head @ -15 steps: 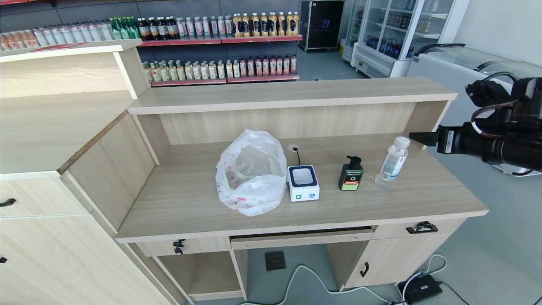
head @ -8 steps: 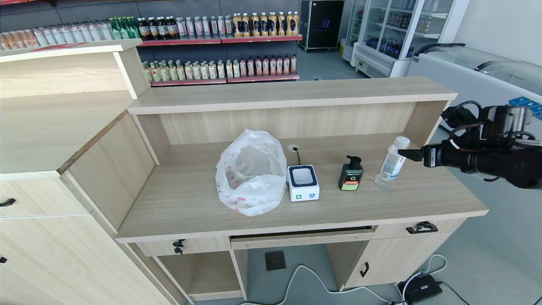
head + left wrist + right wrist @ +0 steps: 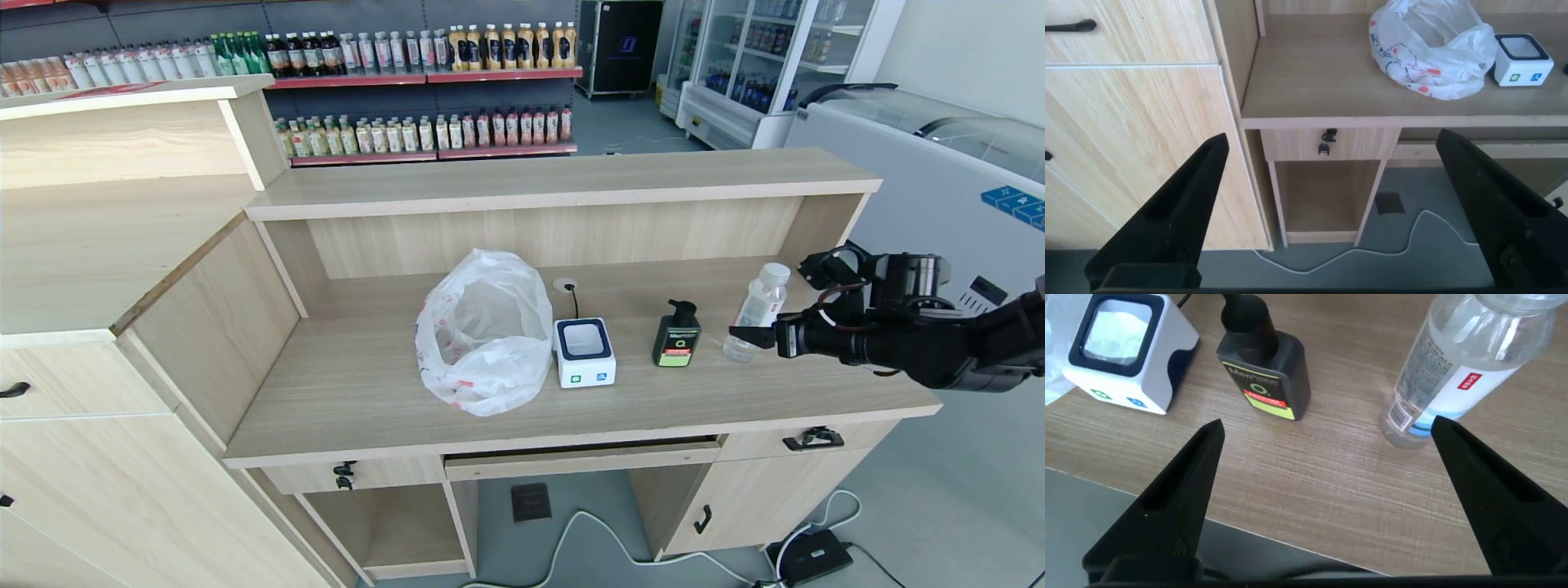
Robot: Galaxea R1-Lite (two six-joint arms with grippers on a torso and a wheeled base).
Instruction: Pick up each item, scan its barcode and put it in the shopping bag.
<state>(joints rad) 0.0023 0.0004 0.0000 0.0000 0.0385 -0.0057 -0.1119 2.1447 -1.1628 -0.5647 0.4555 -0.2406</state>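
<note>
The wooden counter (image 3: pixel 653 392) carries everything. The shopping bag (image 3: pixel 486 335), thin crinkly plastic slumped open left of centre, will probably sag under load, so items should drop in through its mouth. The water bottle (image 3: pixel 753 314) stands upright near the right end; if full it is fairly heavy, with smooth thin walls that may dent or slip, so the labelled middle looks the best hold. The scanner (image 3: pixel 584 351) sits just beside the bag. The black pump bottle (image 3: pixel 676 336), between scanner and water bottle, looks stiff: grip its body, not the pump. The right gripper (image 3: pixel 1324 425) hovers beside the water bottle, fingers spread, empty; the left gripper (image 3: pixel 1333 137), off the counter's front, is likewise spread
</note>
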